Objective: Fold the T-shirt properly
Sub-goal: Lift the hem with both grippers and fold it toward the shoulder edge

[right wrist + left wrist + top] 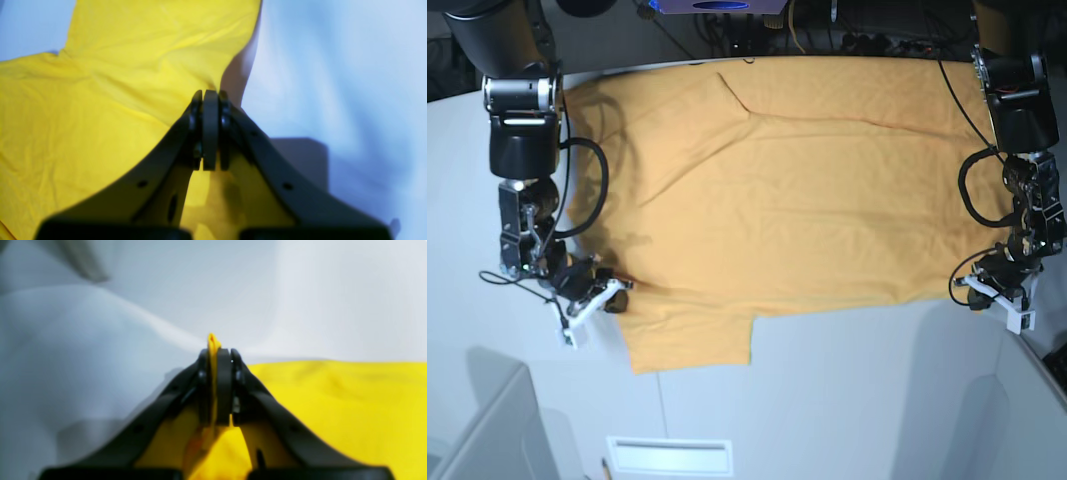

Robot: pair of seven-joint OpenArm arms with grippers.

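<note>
Base view: the T-shirt (797, 190) lies spread flat across the white table (847, 390), a sleeve pointing toward the near edge. The left gripper (215, 355) is clamped on a pinch of yellow fabric at the shirt's edge, cloth visible between its pads. The right gripper (210, 96) has its jaws pressed together at the shirt's border beside the sleeve; whether cloth is caught between them cannot be told.
</note>
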